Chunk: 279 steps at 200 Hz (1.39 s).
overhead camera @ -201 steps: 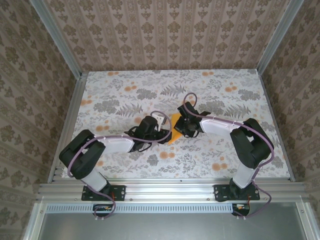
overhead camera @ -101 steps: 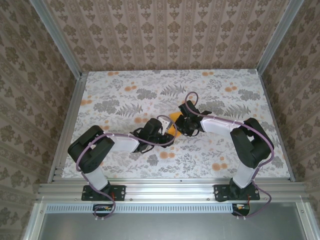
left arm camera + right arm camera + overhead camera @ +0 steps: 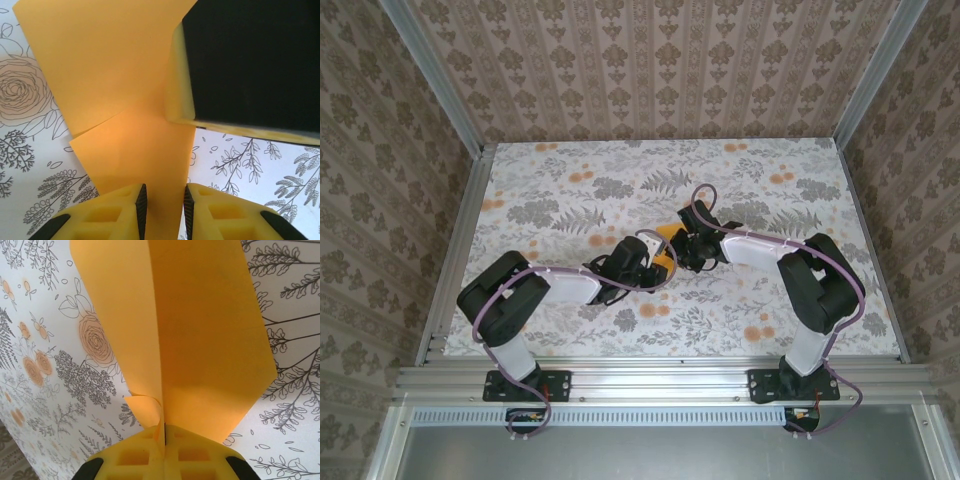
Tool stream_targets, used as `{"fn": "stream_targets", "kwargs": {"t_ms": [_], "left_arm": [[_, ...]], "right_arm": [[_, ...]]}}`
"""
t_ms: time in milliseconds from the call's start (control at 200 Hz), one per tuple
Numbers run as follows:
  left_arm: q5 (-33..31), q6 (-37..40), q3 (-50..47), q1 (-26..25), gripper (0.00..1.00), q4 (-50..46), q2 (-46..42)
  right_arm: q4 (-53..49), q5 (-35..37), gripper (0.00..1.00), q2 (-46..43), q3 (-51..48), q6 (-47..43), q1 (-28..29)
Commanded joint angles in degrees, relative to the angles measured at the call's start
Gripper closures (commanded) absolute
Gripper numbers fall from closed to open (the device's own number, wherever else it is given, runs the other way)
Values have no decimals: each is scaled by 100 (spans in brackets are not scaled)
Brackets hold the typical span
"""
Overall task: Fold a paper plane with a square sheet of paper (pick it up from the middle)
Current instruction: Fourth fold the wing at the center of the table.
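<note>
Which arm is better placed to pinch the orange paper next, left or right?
Probably left. The left gripper straddles the paper with jaws slightly apart, free to close; the right gripper is shut on it.

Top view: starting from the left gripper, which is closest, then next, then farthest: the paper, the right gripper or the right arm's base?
1. The paper, right at the left gripper, mid-table.
2. The right gripper, just beyond, to the right.
3. The right base, at the near-right edge.

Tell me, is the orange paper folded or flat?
Folded. The orange paper has a sharp crease running down it, and the right gripper pinches its layers together at the bottom.
</note>
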Motion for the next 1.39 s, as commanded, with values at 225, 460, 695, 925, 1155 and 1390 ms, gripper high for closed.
{"fn": "stream_targets", "kwargs": {"t_ms": [225,460,695,925,1155,1390], "left_arm": [[-345,122,86,-62,80,-109,128],[-155,41,93,-46,86,-126,155],[160,-250,8,77,87,-71,137],[586,-678,-149,311,88,202,162],[836,-932,-168,462,89,313,258],[836,-921,-188,488,89,383,259]], "right_arm": [[77,-179,91,-24,-148,210,-75],[462,-294,60,-379,-520,-261,-335],[1716,-1072,51,-786,-1153,-1073,-741],[2085,-1231,57,-726,-1335,-1851,-849],[1886,-1422,76,-306,-1119,-2149,-845],[2235,-1607,82,87,-962,-2089,-840]]}}
